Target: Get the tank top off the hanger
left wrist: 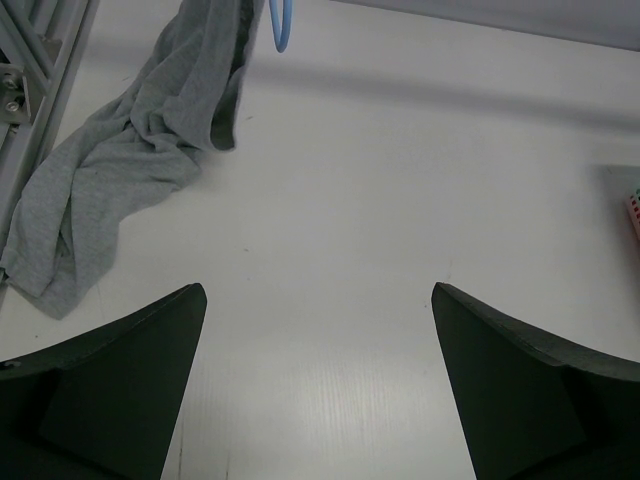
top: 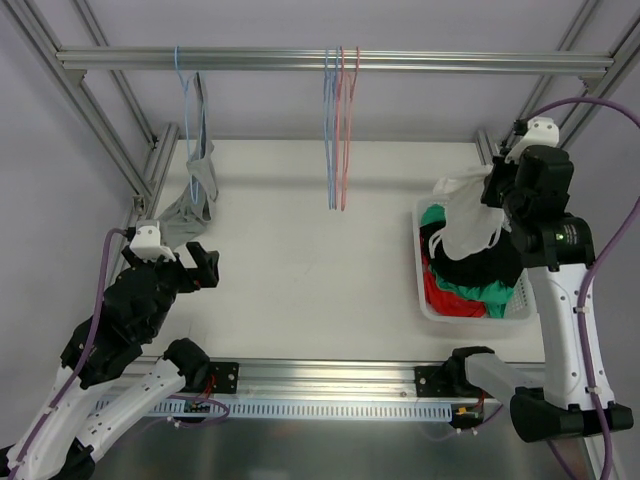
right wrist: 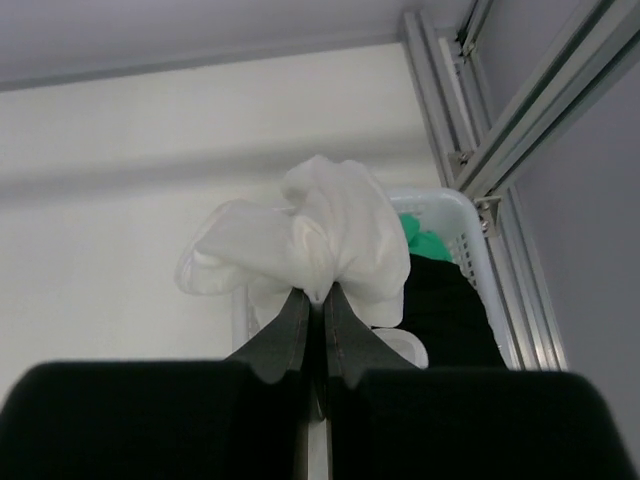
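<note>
Top view: grey tank top (top: 196,195) hangs off the blue hanger (top: 187,90) at the left end of the rail (top: 330,60), its lower half pooled on the tabletop (top: 300,250). The left end effector (top: 185,268) is near it, not touching. The right end effector (top: 495,190) is over the basket (top: 424,300), pinching a white garment (top: 465,215).

Left wrist: the left end effector (left wrist: 315,330) is spread wide and empty. The tank top (left wrist: 110,170) lies ahead-left, with the hanger tip (left wrist: 282,25) just above the fabric.

Right wrist: the right end effector (right wrist: 315,300) is clamped tight on a bunch of the white garment (right wrist: 310,235), with the basket rim (right wrist: 450,205) behind it.

Handling call: thin knit, light and limp, not fragile, no stiffness to push against. It'll bunch and drag, and the light hanger will likely swing if the strap snags. I'd pinch a fold high up near the strap or neckline, not the pooled hem, and pull off along the hanger arm.
</note>
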Motion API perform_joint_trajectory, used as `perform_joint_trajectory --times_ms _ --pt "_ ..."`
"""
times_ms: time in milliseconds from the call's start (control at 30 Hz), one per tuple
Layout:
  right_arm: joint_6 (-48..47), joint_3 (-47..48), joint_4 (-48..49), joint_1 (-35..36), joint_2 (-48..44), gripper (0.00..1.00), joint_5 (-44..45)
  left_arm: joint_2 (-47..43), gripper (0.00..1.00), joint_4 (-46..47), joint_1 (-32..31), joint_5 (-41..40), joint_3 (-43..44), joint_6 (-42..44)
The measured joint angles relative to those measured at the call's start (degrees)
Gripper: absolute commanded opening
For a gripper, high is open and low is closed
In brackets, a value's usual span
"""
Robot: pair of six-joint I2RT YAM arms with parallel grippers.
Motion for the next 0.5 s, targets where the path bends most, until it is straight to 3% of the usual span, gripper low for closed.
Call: perform_joint_trajectory --times_ms 100,267,400,500 --pt "0.3 -6.4 2.0 -0.6 -0.7 0.00 -2.0 0.0 0.99 0.0 0.0 0.0 0.0 0.0" --pt "3.4 -26.1 8.3 -1.1 -1.1 0.00 -3.7 -0.3 0.99 0.0 0.0 0.0 0.0 -0.2" --pt "7.0 -38.1 10.6 -3.8 5.6 0.00 -5.7 -0.6 0.99 0.0 0.0 0.0 0.2 -0.5" --pt "9.3 -40.4 12.5 -5.6 12.3 0.00 -8.9 0.2 0.99 -1.0 0.0 0.1 3.5 -0.5"
